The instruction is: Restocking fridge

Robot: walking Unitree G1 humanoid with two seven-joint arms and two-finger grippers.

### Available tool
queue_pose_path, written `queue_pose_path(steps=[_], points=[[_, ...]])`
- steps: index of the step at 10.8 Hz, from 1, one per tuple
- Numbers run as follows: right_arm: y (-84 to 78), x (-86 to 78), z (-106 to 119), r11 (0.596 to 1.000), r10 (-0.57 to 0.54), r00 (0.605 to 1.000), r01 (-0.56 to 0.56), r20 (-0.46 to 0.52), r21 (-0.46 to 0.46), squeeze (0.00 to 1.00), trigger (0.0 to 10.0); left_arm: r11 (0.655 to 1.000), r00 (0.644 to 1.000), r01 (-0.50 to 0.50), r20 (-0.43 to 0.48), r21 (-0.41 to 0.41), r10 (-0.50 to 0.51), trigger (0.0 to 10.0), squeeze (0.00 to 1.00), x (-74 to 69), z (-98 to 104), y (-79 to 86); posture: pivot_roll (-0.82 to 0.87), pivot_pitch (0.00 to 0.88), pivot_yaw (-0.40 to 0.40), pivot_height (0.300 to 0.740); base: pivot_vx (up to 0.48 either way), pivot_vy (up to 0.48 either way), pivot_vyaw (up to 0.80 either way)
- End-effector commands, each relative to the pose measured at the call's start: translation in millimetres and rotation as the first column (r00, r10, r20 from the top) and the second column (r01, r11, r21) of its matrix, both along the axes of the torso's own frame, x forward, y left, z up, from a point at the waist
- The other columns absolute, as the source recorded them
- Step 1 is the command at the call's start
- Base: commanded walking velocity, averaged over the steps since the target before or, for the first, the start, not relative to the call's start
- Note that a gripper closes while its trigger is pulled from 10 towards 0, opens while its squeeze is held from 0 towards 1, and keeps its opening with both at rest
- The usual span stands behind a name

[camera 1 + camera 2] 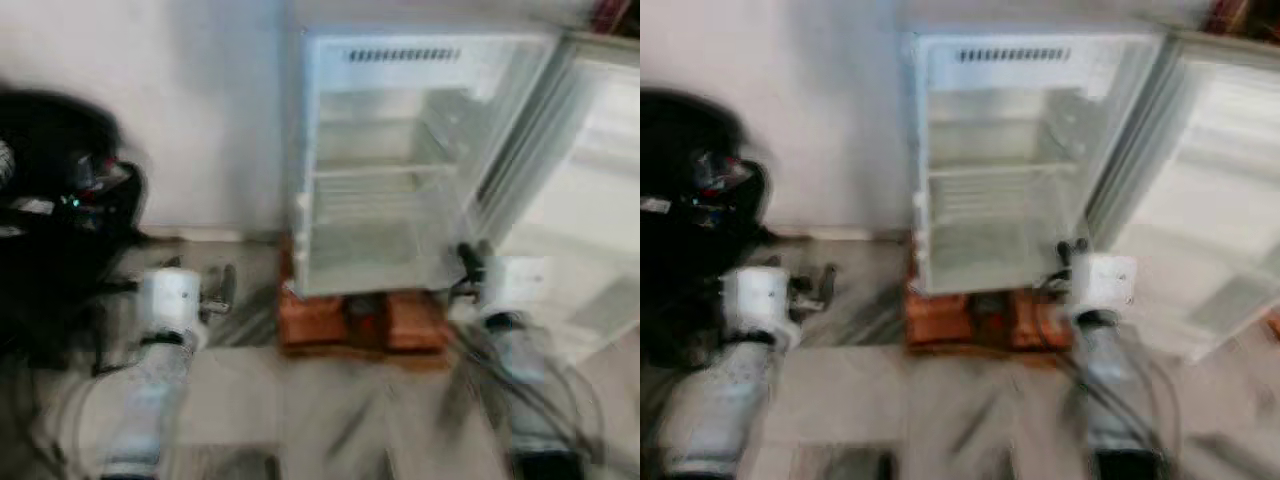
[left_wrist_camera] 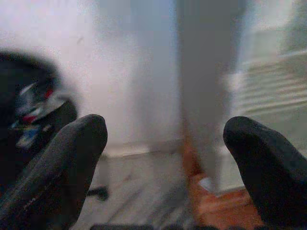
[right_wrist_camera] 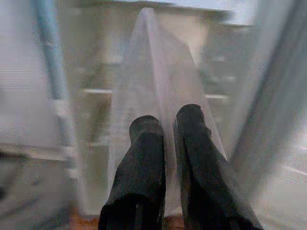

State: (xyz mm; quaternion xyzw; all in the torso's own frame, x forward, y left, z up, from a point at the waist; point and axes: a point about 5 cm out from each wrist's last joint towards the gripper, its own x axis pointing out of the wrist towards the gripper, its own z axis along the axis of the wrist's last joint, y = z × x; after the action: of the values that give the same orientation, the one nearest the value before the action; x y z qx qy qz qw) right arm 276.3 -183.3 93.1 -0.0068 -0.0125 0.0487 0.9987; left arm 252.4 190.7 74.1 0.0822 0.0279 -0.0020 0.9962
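Observation:
A small white fridge (image 1: 385,170) stands open against the wall, with bare wire shelves inside. Its door (image 1: 590,190) is swung out to the right. My right gripper (image 1: 467,262) is held low by the fridge's front right corner, near the door's hinge side. In the right wrist view, the right gripper (image 3: 169,122) is shut on a piece of clear plastic. My left gripper (image 1: 222,290) hovers over the floor to the left of the fridge. Seen from the left wrist, the left gripper (image 2: 165,139) is open and holds nothing. All views are blurred.
The fridge rests on a low orange-brown wooden base (image 1: 360,320). A bulky black object (image 1: 60,200) with cables sits against the white wall at the left. Grey streaked floor (image 1: 330,410) lies in front.

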Motion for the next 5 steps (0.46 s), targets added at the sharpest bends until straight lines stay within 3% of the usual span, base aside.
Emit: queue_pose_path(steps=[1, 5], points=[[-12.5, -1.8, 2.0, 0.999, -0.036, 0.999, 0.036, 0.007, -0.02, 0.0, 10.0, 1.0, 1.0, 0.016, 0.019, -0.011, -0.016, 10.0, 0.0, 2.2, 3.7, -7.7, 0.14, 0.067, -0.052, 0.74, 0.48, 0.0, 0.0], [-15.2, 0.7, 1.7, 0.999, -0.036, 0.999, 0.036, -0.001, -0.014, 0.0, 10.0, 1.0, 1.0, -0.004, 0.014, -0.028, 0.005, 10.0, 0.0, 4.3, 3.5, -7.7, 0.14, 0.068, -0.055, 0.74, 0.466, 0.0, 0.0]])
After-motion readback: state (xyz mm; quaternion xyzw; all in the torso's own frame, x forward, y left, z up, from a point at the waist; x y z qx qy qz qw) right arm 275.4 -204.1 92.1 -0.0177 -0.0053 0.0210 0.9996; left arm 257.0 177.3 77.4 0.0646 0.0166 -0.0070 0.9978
